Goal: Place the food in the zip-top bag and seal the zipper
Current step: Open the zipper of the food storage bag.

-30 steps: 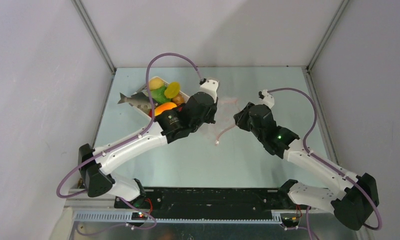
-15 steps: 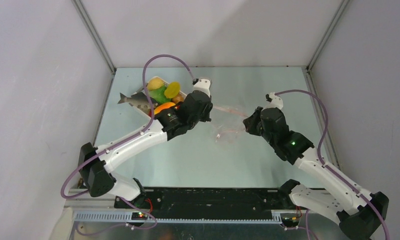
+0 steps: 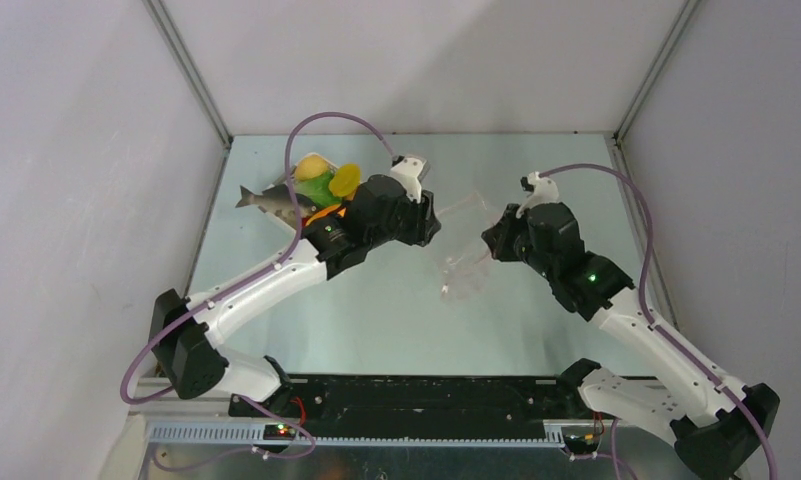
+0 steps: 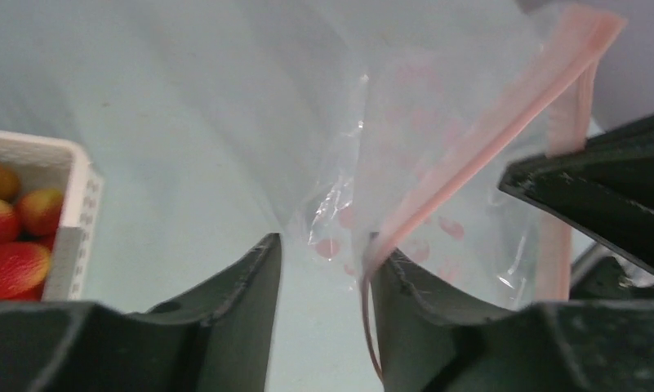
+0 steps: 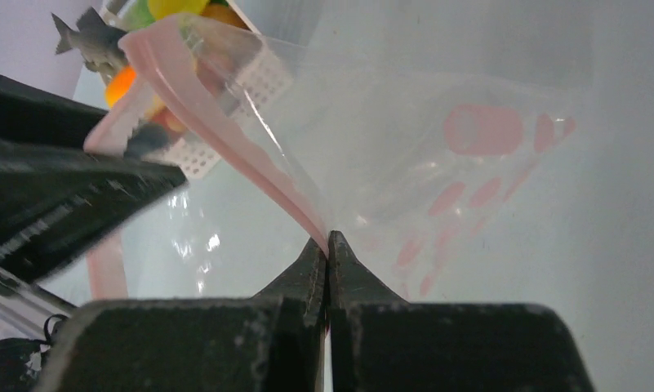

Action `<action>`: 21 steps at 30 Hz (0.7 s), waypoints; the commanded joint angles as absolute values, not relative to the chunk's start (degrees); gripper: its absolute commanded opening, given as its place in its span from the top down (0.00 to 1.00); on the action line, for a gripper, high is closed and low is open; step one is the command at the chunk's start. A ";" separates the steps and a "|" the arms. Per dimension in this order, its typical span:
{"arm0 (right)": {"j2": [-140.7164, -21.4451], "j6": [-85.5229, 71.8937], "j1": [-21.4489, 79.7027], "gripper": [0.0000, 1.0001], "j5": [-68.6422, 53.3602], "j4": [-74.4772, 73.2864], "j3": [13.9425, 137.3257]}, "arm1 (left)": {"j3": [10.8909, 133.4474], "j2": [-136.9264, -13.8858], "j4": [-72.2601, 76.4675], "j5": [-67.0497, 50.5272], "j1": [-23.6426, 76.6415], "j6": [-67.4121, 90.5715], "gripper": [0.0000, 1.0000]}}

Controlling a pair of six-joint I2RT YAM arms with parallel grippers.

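Observation:
The zip-top bag (image 3: pixel 464 262) hangs clear and dotted pink between my two grippers, above the table. My right gripper (image 5: pixel 329 237) is shut on its pink zipper (image 5: pixel 225 135) edge. My left gripper (image 4: pixel 325 243) is open; the zipper (image 4: pixel 470 155) strip runs down against the inner face of its right finger (image 4: pixel 405 286), with bag film in the gap. From above, the left gripper (image 3: pixel 431 215) sits just left of the bag and the right gripper (image 3: pixel 489 240) just right of it. The food (image 3: pixel 321 185), yellow, green and orange, lies heaped in the white lattice basket (image 3: pixel 294 225) behind the left wrist.
A grey toy fish (image 3: pixel 266 198) pokes out of the basket's left side. Red pieces (image 4: pixel 13 265) show in the basket's corner (image 4: pixel 74 200) in the left wrist view. Grey walls close in the table on the left, right and far sides.
My left gripper has opened from shut and let go of the bag's edge. The right gripper has shut on the zipper edge and drawn the bag a little to the right and up.

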State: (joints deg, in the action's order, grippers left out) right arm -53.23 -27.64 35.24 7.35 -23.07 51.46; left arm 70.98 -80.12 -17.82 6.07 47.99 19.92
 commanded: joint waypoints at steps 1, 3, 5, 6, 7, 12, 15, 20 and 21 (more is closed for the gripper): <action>-54.79 -20.89 37.01 1.00 13.73 -24.28 61.22 | 73.57 -79.59 -14.04 -1.93 47.81 18.72 0.46; -55.75 -18.23 37.10 1.00 15.88 -27.00 64.13 | 74.88 -79.72 -13.71 -3.78 47.83 18.95 0.34; -57.19 -14.76 37.12 1.00 17.75 -30.25 67.33 | 74.81 -78.92 -12.34 -5.49 47.86 19.46 0.19; -57.55 -14.01 37.11 1.00 18.83 -33.01 68.47 | 74.71 -78.70 -11.84 -5.91 47.88 19.66 0.07; -58.29 -12.58 37.09 1.00 19.48 -34.48 70.77 | 74.69 -78.19 -11.07 -6.66 47.87 19.95 0.04; -59.29 -9.97 37.43 1.00 23.54 -40.09 73.44 | 75.06 -76.22 -11.62 -8.19 47.86 20.12 0.00; -61.18 -9.87 37.52 1.00 23.88 -41.49 73.57 | 73.03 -73.00 -12.25 -7.75 47.85 20.10 0.00; -65.26 -11.33 37.48 1.00 26.22 -43.56 73.83 | 66.57 -65.12 -12.02 -3.26 47.25 20.57 0.00; -66.30 -11.77 37.46 1.00 26.30 -43.75 73.83 | 65.09 -63.10 -12.37 0.00 46.55 20.74 0.00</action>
State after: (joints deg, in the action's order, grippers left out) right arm -63.46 -11.73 37.19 23.22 -40.97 71.72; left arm 68.64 -70.22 -13.52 -5.76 47.83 20.01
